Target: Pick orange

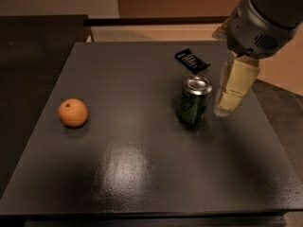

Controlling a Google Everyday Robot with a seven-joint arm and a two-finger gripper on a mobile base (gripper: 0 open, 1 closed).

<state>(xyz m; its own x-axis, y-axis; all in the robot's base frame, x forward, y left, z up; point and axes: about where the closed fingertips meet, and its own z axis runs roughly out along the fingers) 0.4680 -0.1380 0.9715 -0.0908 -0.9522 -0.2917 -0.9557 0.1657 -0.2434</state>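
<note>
The orange is a small round fruit with a dark stem dot, resting on the left side of the dark table. My gripper hangs from the grey arm at the right, its beige finger pointing down just right of the green can. It is far from the orange and holds nothing that I can see.
A green can stands upright right of the table's middle. A black snack packet lies flat behind it near the far edge. A dark counter adjoins the table on the left. Floor shows to the right.
</note>
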